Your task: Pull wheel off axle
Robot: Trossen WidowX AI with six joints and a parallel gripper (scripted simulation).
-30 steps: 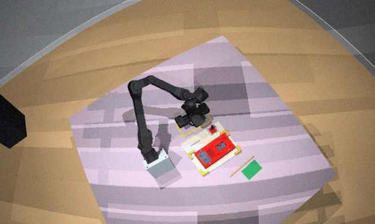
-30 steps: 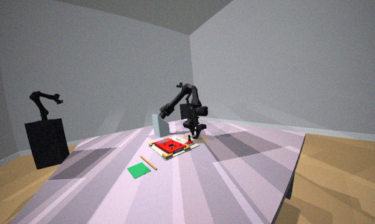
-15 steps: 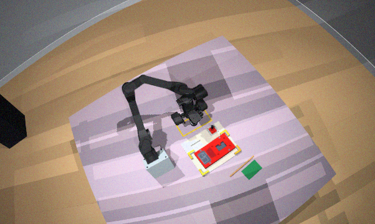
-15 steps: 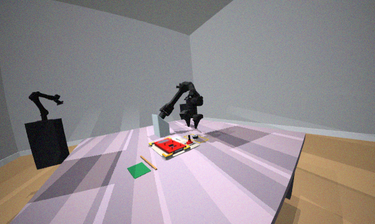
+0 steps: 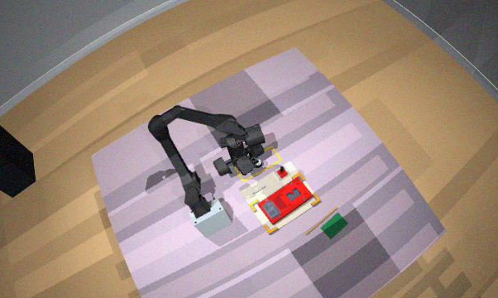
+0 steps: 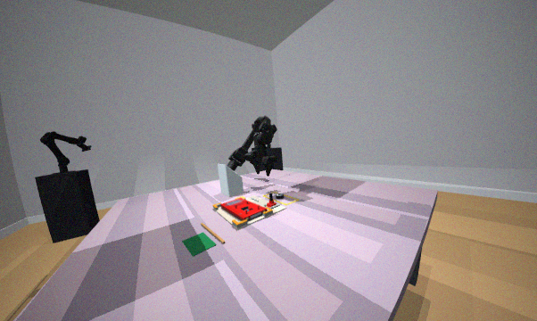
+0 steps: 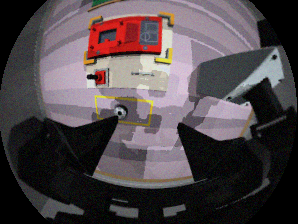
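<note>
The wheel [image 5: 258, 162] [image 6: 279, 195] [image 7: 120, 112], dark with a pale hub, lies flat on the table inside the yellow outline of the marked area [image 5: 262, 171] [image 7: 125, 99]. The upright black axle [image 5: 282, 169] [image 6: 271, 196] [image 7: 91, 77] stands bare on its red base, outside the outline. My gripper [image 6: 263, 171] [image 7: 148, 122] is wide open and empty. It hangs well above the table in the exterior view, with a clear gap to the wheel. In the wrist view the wheel shows just beyond one fingertip. The arm hides part of the outline in the top view.
A cream board [image 5: 255, 181] [image 7: 127, 80] with orange and yellow corner brackets carries a red panel [image 5: 284, 200] [image 6: 243, 209] [image 7: 125, 37] beside the axle. Past it lie a thin wooden stick [image 5: 321, 221] [image 6: 212, 234] and a green square [image 5: 334, 226] [image 6: 199, 243].
</note>
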